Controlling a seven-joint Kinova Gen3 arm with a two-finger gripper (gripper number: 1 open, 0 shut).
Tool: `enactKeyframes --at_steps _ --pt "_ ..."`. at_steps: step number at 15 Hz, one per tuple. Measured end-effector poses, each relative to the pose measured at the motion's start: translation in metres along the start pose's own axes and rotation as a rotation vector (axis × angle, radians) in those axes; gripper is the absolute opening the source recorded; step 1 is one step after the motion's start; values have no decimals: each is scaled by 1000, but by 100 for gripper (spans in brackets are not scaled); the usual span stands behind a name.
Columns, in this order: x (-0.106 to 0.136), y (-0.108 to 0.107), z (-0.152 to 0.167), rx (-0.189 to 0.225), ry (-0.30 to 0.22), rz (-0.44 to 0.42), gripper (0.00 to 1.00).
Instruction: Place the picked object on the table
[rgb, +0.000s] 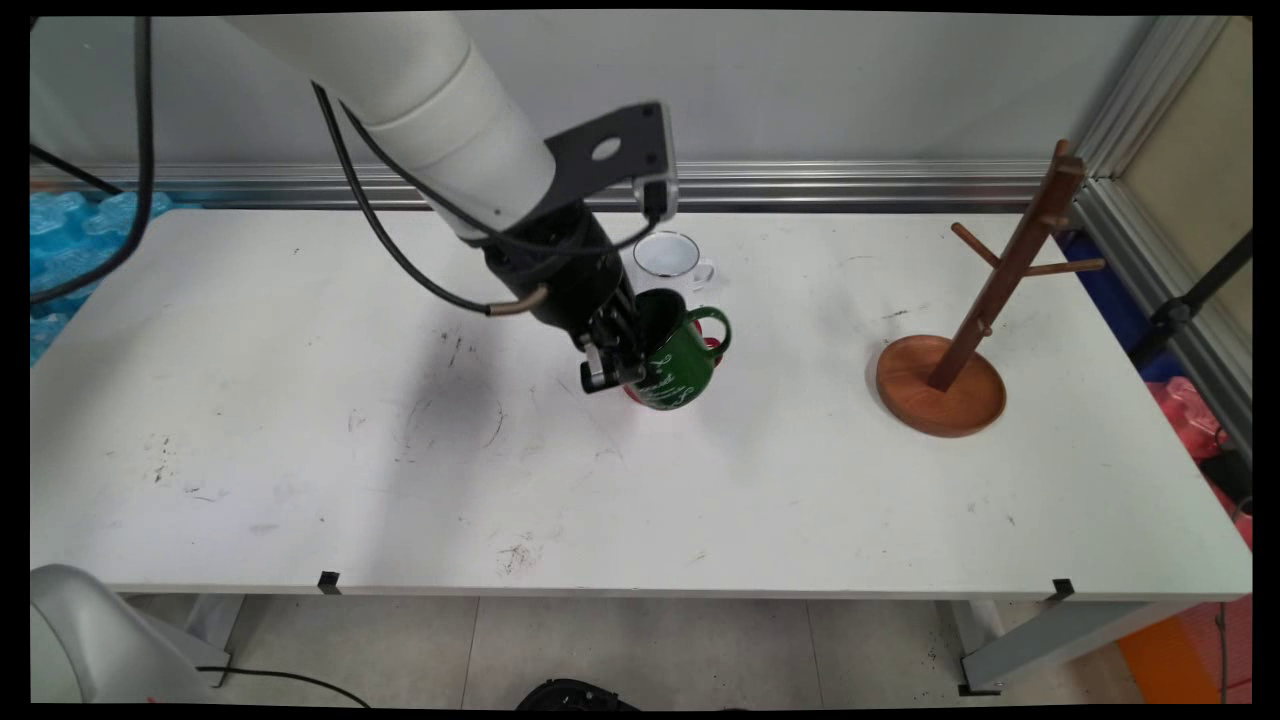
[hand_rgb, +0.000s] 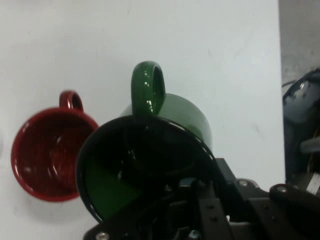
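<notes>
Gripper (rgb: 612, 362) gripping green mug (rgb: 680, 360), white lettering unreadable, red mug (hand_rgb: 47, 152) beside

Setting: robotics lab or test cell. Evidence — bare, scuffed white worktop (rgb: 300, 450) on grey metal legs; white robot arm (rgb: 430, 100) trailing black cables (rgb: 370, 210); aluminium-profile framing (rgb: 1150, 110) along a plain wall; tiled floor (rgb: 640, 650); blue foam padding (rgb: 70, 230) at the left; mugs and a wooden mug tree (rgb: 960, 350) as props.
</notes>
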Motion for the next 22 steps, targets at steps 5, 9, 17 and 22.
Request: enactKeyframes --at_steps 5,9,17,22 --pt "-2 9 21 35 -82 -1 0" --pt "-4 22 43 59 -153 1 0" --pt "-4 45 85 89 -253 31 0" --pt "0 55 107 103 -290 78 0"
